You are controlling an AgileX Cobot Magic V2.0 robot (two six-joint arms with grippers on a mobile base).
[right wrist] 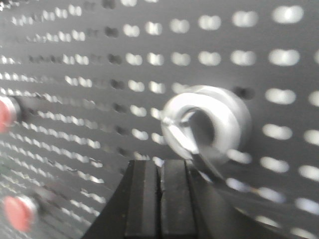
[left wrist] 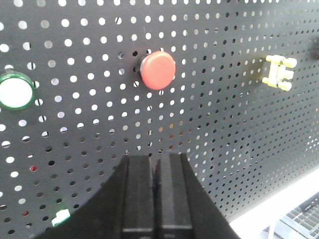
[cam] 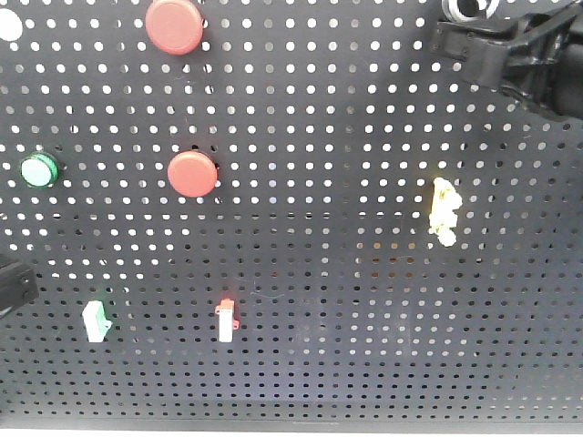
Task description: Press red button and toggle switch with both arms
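On the black pegboard, one red button (cam: 193,173) sits left of centre and a second, larger red button (cam: 175,25) sits above it. In the left wrist view my left gripper (left wrist: 155,160) is shut and empty, below the lower red button (left wrist: 158,69) and apart from it. Only a corner of the left gripper (cam: 13,288) shows in the front view. The toggle switch (right wrist: 207,124) is blurred, with its silvery ring just above and right of my shut, empty right gripper (right wrist: 160,164). In the front view the right gripper (cam: 448,38) is at the top right and mostly hides the switch.
A green-ringed button (cam: 40,169) is at the left. A yellow part (cam: 444,211) is at the right. A white switch with green (cam: 97,320) and a white switch with red (cam: 226,320) sit lower down. The board's bottom edge (cam: 291,423) borders a white surface.
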